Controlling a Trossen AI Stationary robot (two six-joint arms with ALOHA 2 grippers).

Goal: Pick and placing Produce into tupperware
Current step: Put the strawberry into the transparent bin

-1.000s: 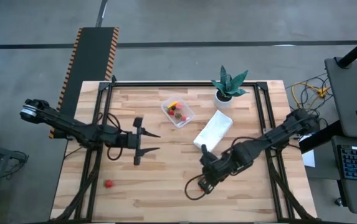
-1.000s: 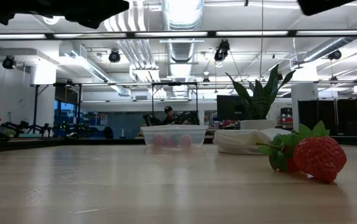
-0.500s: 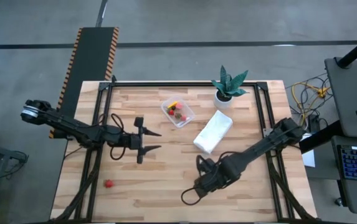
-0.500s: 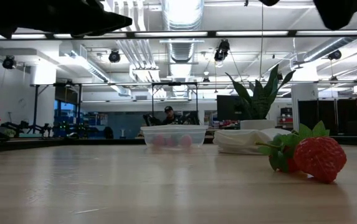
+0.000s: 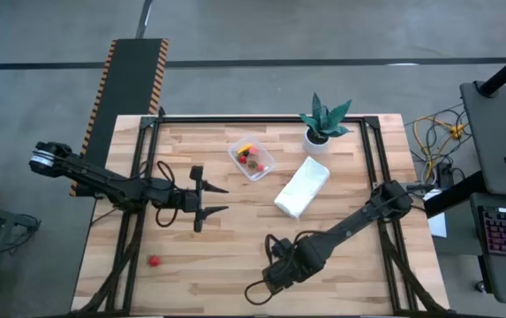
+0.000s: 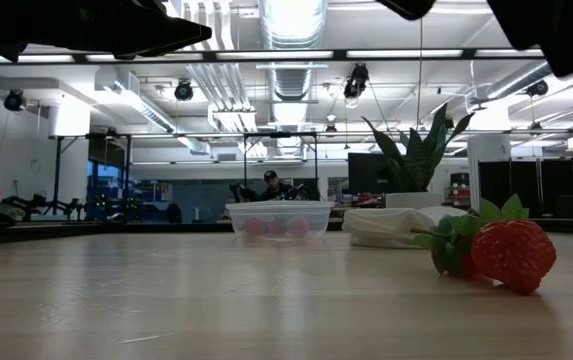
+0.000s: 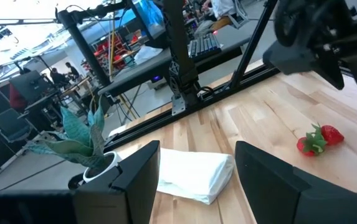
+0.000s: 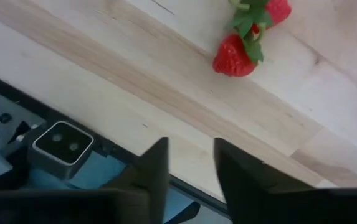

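The clear tupperware (image 5: 253,160) stands at the table's far middle with a few red and yellow produce pieces inside. Two red strawberries with green tops (image 8: 233,60) lie on the wood near the table's near edge, also seen in the low view as one strawberry (image 6: 504,254). My right gripper (image 8: 190,146) hangs open above the near edge, pointing steeply down, a little short of them and touching nothing; the high view shows my right gripper (image 5: 266,281) covering that spot. Another red piece (image 5: 154,261) lies near left. My left gripper (image 5: 224,200) waits open and level at the left middle.
A folded white cloth (image 5: 303,187) lies right of the tub, and a potted plant (image 5: 323,124) stands at the far right. A small camera (image 8: 57,142) sits just past the table's near edge below my right gripper. Black frame rails run along the table's sides.
My right gripper has swung toward the table's near edge and a little to the left, sinking as it went and tipping more steeply down. The produce and the tub have stayed where they were.
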